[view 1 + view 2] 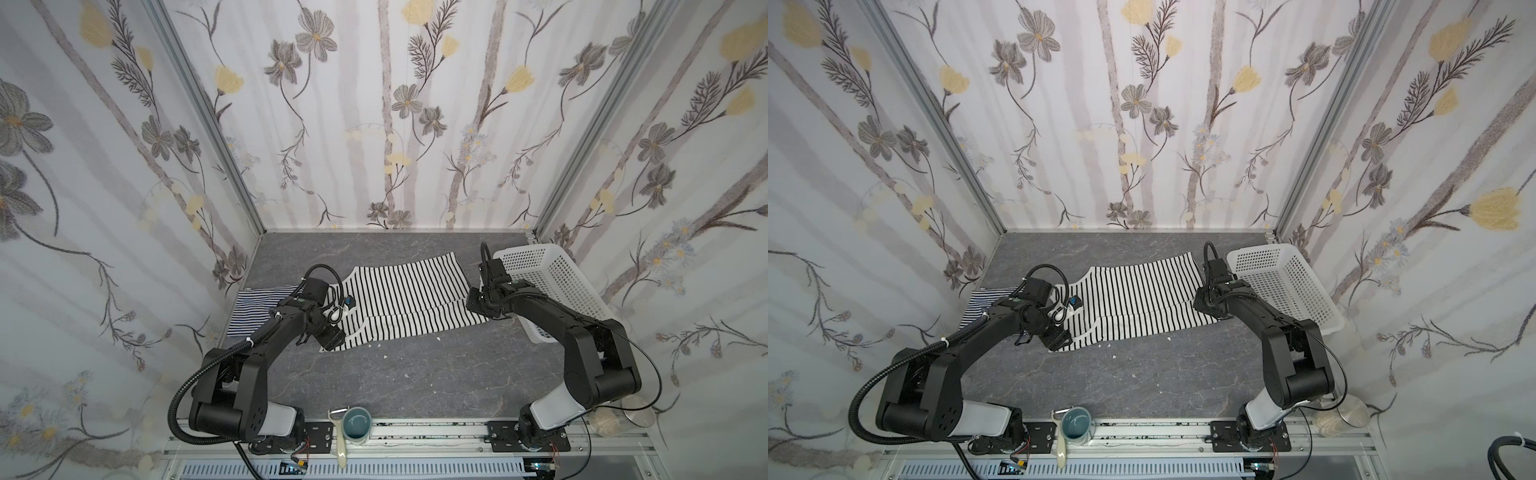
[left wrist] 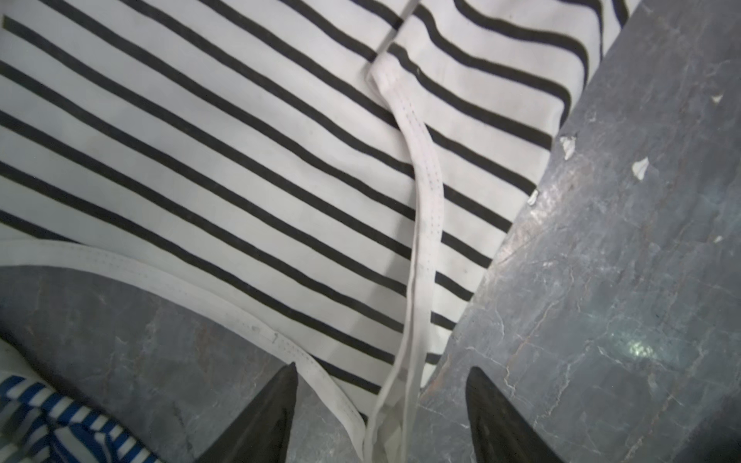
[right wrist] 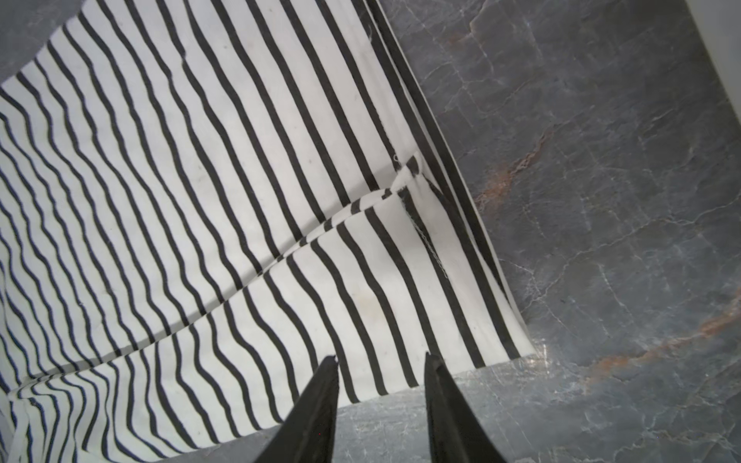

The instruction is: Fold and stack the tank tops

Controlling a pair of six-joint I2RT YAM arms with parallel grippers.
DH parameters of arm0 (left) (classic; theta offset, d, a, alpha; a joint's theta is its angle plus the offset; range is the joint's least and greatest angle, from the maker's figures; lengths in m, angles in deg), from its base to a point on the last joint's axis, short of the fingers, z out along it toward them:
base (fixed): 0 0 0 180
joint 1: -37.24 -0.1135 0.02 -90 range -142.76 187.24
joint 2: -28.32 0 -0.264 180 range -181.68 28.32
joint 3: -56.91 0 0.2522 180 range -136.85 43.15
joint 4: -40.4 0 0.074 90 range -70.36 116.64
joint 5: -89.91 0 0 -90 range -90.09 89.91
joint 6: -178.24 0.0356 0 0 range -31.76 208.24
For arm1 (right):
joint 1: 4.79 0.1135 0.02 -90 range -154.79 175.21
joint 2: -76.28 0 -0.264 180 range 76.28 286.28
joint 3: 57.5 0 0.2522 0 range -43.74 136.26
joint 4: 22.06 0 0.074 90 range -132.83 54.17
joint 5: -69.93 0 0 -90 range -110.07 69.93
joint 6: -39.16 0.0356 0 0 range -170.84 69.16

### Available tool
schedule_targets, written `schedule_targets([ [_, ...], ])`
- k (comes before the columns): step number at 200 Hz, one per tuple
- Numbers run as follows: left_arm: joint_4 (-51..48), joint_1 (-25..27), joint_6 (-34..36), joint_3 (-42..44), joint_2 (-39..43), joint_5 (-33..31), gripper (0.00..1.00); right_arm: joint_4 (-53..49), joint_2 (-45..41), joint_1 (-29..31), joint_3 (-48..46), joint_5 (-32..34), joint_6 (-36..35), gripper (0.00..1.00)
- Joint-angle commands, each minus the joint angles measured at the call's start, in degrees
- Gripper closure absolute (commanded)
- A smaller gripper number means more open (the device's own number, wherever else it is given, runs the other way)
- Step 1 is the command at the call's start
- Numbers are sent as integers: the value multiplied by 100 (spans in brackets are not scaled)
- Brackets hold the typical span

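Observation:
A white tank top with wide-spaced black stripes (image 1: 407,291) (image 1: 1142,295) lies spread across the middle of the table, its near long side doubled over. A finely navy-and-white striped tank top (image 1: 253,309) (image 1: 982,305) lies at the left, partly under my left arm, and a bunched bit of it shows in the left wrist view (image 2: 68,425). My left gripper (image 1: 331,343) (image 2: 383,366) stands open over the white-trimmed strap end (image 2: 421,248), with the straps lying loose between the jaws. My right gripper (image 1: 476,305) (image 3: 380,356) is open just above the hem corner (image 3: 473,320), holding nothing.
A white perforated basket (image 1: 552,282) (image 1: 1283,282) leans at the right wall, close behind my right arm. A blue cup (image 1: 358,424) and a peeler (image 1: 338,436) sit on the front rail. Small white flecks (image 2: 639,166) dot the grey marbled table.

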Motion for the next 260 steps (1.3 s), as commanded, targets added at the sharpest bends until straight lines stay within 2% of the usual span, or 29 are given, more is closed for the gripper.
schedule_targets([
  [1,-47,-51,171,243,174,171,30,363,109,48,-48,-132,73,62],
  [37,-19,-226,224,185,-294,199,28,392,188,79,-63,-124,85,62],
  [49,-24,-342,239,100,-448,265,32,383,180,73,-91,-73,78,62],
  [69,-39,-475,331,58,-572,362,47,392,192,36,-165,-39,48,62],
  [95,-210,-684,440,-101,-599,617,79,338,362,0,-164,23,16,64],
  [115,-594,-901,599,-414,-582,987,85,258,447,-13,-110,183,-35,64],
  [134,-793,-995,745,-576,-632,1015,85,208,506,-43,-81,229,-66,64],
  [187,-1037,-1137,984,-794,-1178,828,74,128,584,-53,-65,246,-100,64],
  [224,-1028,-1332,980,-884,-1651,616,72,38,395,-36,-126,293,-106,64],
  [260,-998,-1441,887,-933,-1781,343,70,-108,87,-35,-179,461,-81,64],
])
